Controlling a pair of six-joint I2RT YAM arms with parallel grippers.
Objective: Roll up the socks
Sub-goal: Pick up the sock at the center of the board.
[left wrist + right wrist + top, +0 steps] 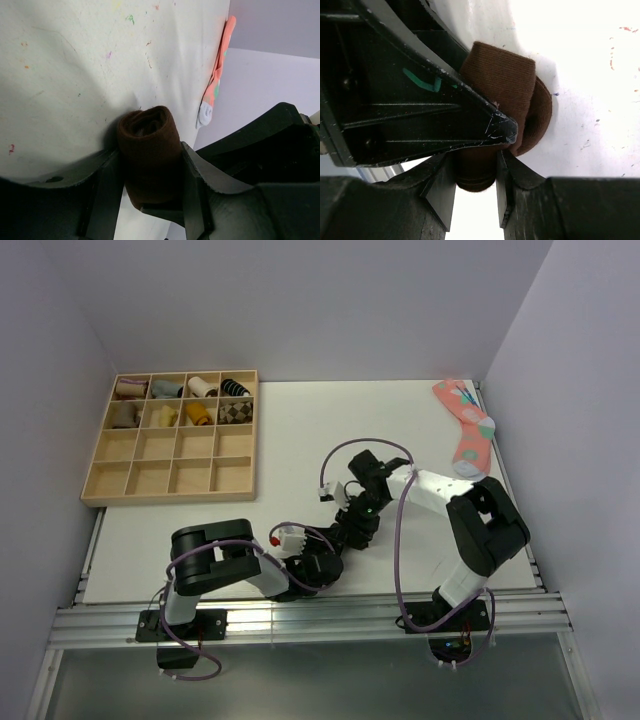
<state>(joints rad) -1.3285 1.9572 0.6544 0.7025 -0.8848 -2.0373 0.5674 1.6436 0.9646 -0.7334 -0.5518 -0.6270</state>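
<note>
Top external view showed a wooden tray (168,496) at the upper left, small sock bundles (202,387) sitting one to a compartment across its two upper rows, and a pink sock (465,425) at the upper right of the table (300,420). Just below centre, the left gripper (150,197) was clamped on the rolled brown sock (150,142), and the right gripper (475,194) pinched the same roll from the other side.

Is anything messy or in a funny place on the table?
Only the pink dotted sock: it lies loose and flat at the white table's far right corner, far from the wooden tray holding the rolled bundles.
</note>
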